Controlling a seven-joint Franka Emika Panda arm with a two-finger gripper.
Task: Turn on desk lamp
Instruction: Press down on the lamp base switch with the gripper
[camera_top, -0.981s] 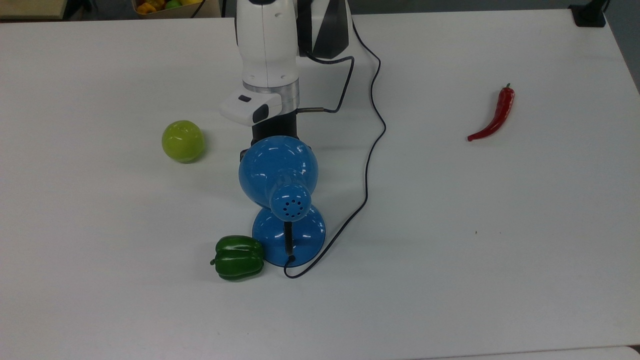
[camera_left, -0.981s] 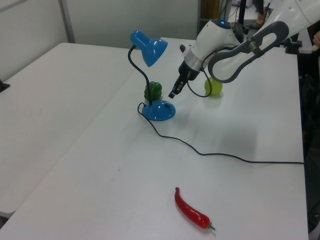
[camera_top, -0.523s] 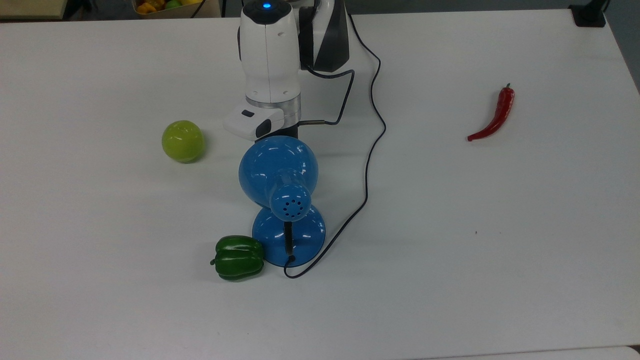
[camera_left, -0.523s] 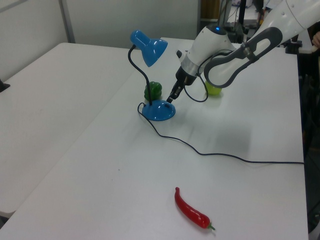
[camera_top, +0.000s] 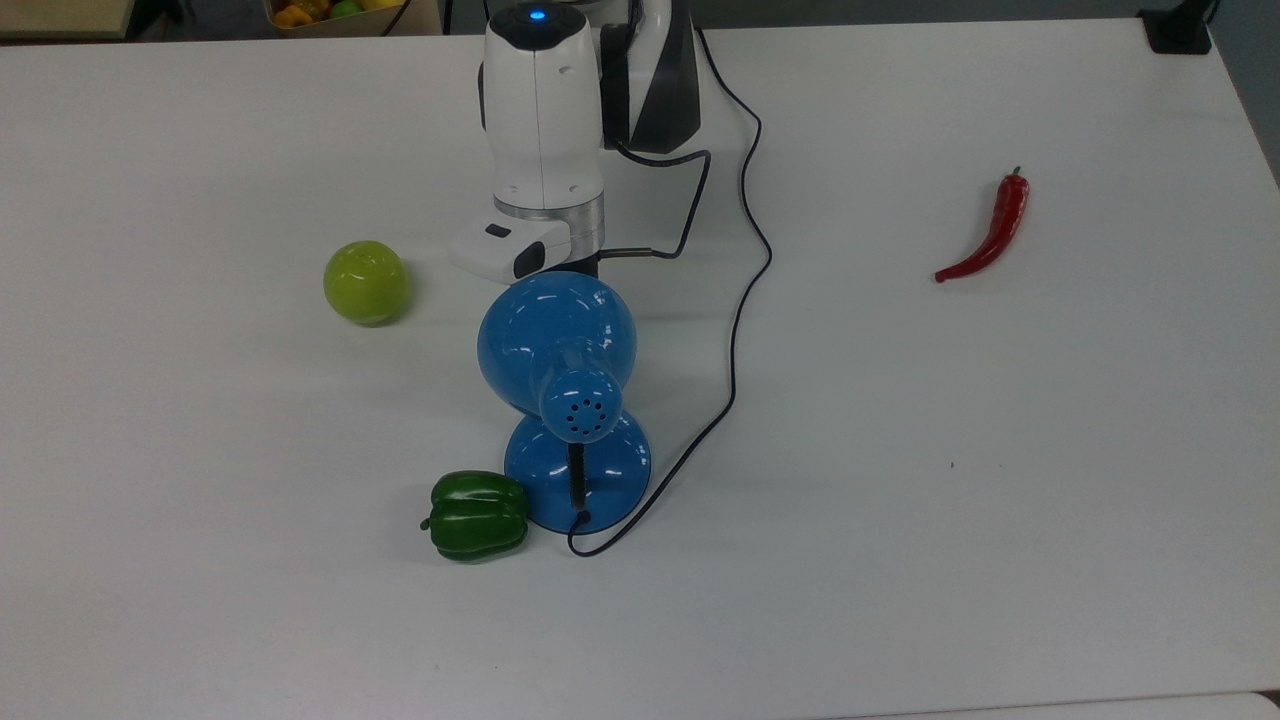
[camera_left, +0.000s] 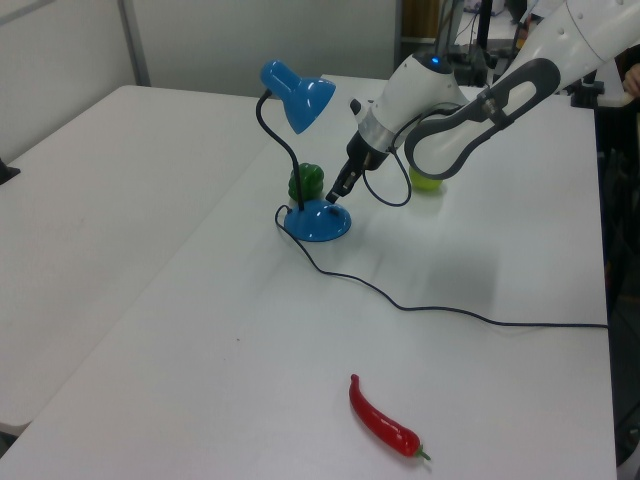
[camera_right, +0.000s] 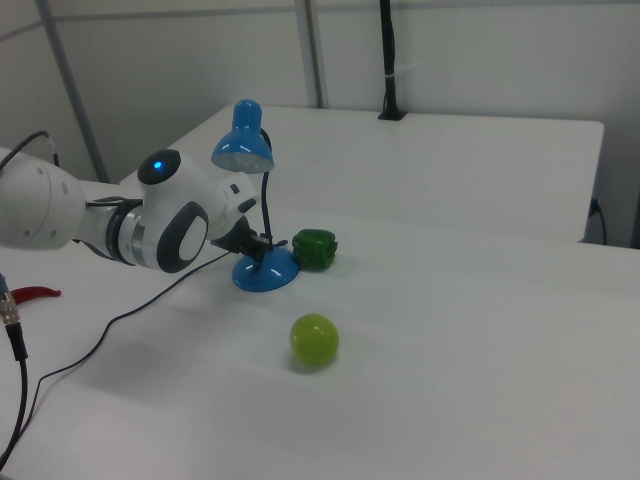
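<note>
One desk lamp (camera_left: 300, 150) to deal with, and it's standing mid-table with its round blue base (camera_left: 319, 221) right next to the green bell pepper (camera_left: 306, 182). My gripper (camera_left: 334, 195) is angled down just above the far edge of that base — looks like I'm going for a switch there, a small dark one on top of the base. The gripper is pinched together, it's just a dark tip from here.

What could go wrong: the lamp looks light and top-heavy, with the dome shade (camera_top: 556, 340) hanging out on a long curved neck. If I push sideways instead of straight down, the base probably slides or the whole thing tips toward the pepper. My wrist is also close under the shade, so a sloppy approach could bump it. The black cord (camera_top: 742, 300) loops across the table (camera_top: 1000, 500) near my arm — snagging it would drag the lamp.

Count: one lamp, one green bell pepper, one green apple (camera_top: 366, 282), one red chili (camera_top: 988, 232), one cord.
</note>
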